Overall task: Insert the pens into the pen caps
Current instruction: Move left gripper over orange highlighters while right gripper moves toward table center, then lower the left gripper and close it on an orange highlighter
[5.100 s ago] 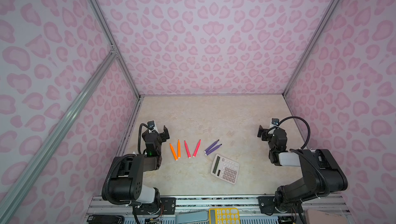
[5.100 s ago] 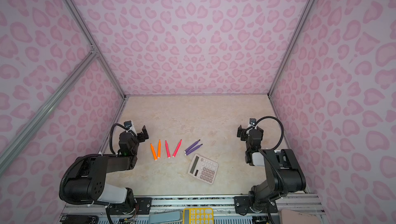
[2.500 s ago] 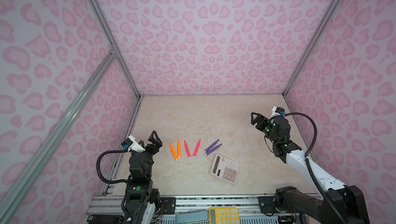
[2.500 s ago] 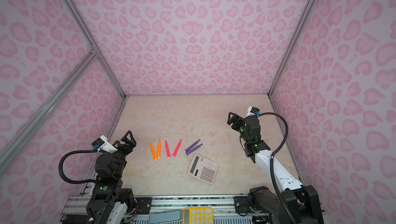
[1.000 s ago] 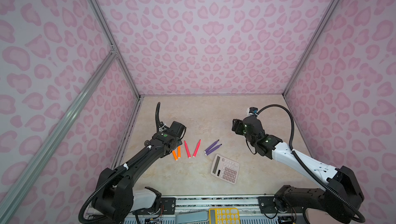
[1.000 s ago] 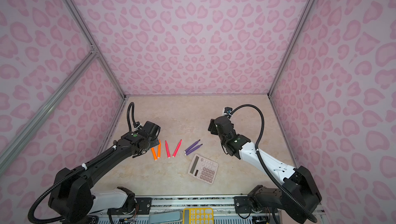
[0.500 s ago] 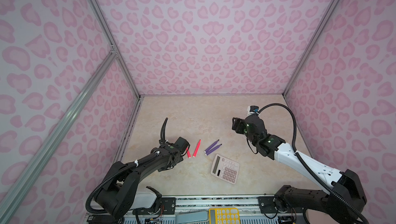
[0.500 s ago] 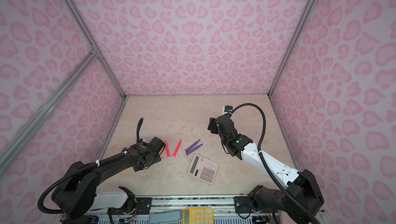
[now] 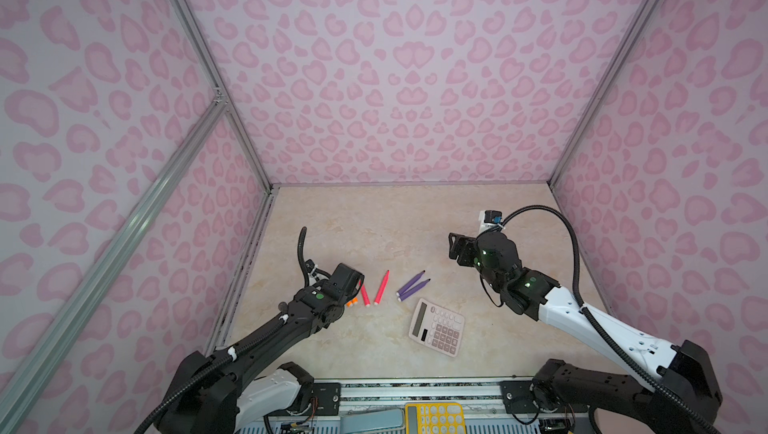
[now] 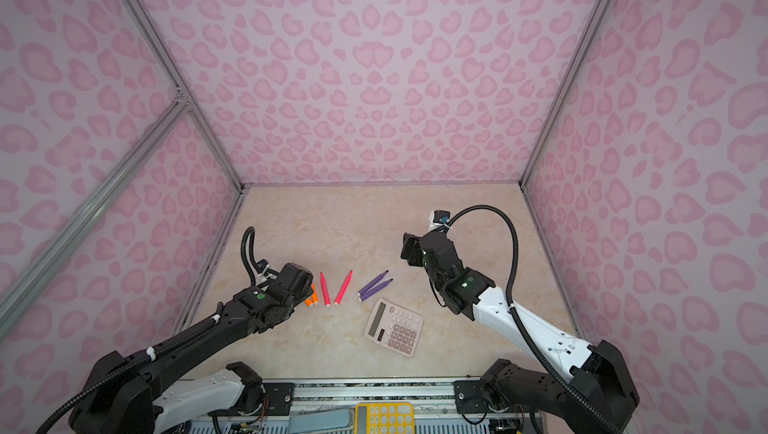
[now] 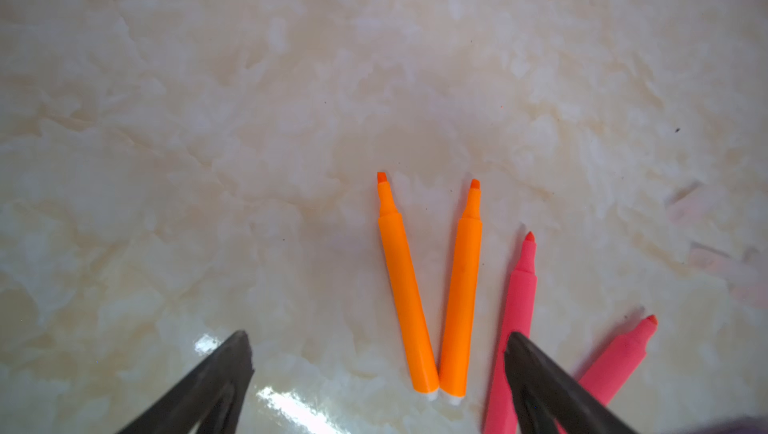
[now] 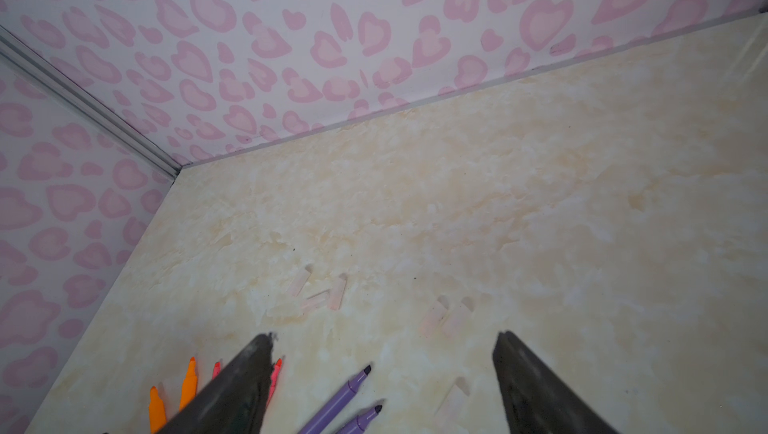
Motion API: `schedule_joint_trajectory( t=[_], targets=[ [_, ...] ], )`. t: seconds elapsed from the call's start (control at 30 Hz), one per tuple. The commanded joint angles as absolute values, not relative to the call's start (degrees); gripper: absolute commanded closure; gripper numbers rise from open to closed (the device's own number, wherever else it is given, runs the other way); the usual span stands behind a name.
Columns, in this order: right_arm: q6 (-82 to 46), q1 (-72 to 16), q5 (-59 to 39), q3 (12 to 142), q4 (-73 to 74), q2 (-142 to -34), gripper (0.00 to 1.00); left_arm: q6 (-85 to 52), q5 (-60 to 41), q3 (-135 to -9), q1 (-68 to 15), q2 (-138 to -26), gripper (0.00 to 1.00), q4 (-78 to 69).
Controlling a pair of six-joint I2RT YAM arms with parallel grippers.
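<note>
Two orange pens (image 11: 407,299) lie side by side between the wide-apart fingers of my open left gripper (image 11: 378,344), which hangs just above their whitish butt ends and grips nothing. Two pink-red pens (image 11: 519,315) lie beside them, partly behind one finger. In both top views the left gripper (image 9: 350,291) covers most of the orange pens (image 10: 311,298). Two purple pens (image 9: 412,285) lie to the right. My right gripper (image 12: 384,340) is open and empty above the floor. Several clear pen caps (image 12: 337,294) lie ahead of it, and one pen cap (image 12: 453,403) lies between its fingers.
A pinkish calculator (image 9: 438,328) lies in front of the purple pens, near the front edge. Pink patterned walls (image 9: 415,78) close in the marble floor (image 9: 374,211) on three sides. The back half of the floor holds only the faint caps.
Both arms have swung out from their folded rest poses. Over the last half second the left gripper shifted a little to the left, uncovering the orange pens' butt ends. The right gripper stayed nearly in place and closed slightly.
</note>
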State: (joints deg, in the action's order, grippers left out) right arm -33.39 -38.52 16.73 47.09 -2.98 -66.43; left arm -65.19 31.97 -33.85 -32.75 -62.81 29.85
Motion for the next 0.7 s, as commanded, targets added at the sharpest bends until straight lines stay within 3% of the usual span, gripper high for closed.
schedule_joint_trajectory(
  t=[0.0,0.07,0.3,0.53,0.67],
  targets=[
    [-32.14,-38.62,18.03,46.52,-1.14,-66.97,0.15,-70.57,37.65,-30.2,-32.62,-58.02,0.04,29.74],
    [-31.71,-38.61,18.19,45.74,0.28,-67.52,0.15,-64.06,34.08,-29.54,-32.33,-55.42,0.02,28.72],
    [-31.17,-38.5,18.51,47.91,0.08,-70.93,0.14,-62.45,32.93,-28.63,-31.9,-51.66,0.02,29.58],
    [-31.4,-38.56,17.6,47.48,0.03,-72.93,0.14,-65.66,32.26,-31.47,-31.9,-62.68,0.13,29.16],
    [-31.7,-38.6,16.25,47.3,0.71,-73.95,0.14,-66.79,30.68,-33.27,-31.9,-68.93,0.12,27.68]
  ],
)
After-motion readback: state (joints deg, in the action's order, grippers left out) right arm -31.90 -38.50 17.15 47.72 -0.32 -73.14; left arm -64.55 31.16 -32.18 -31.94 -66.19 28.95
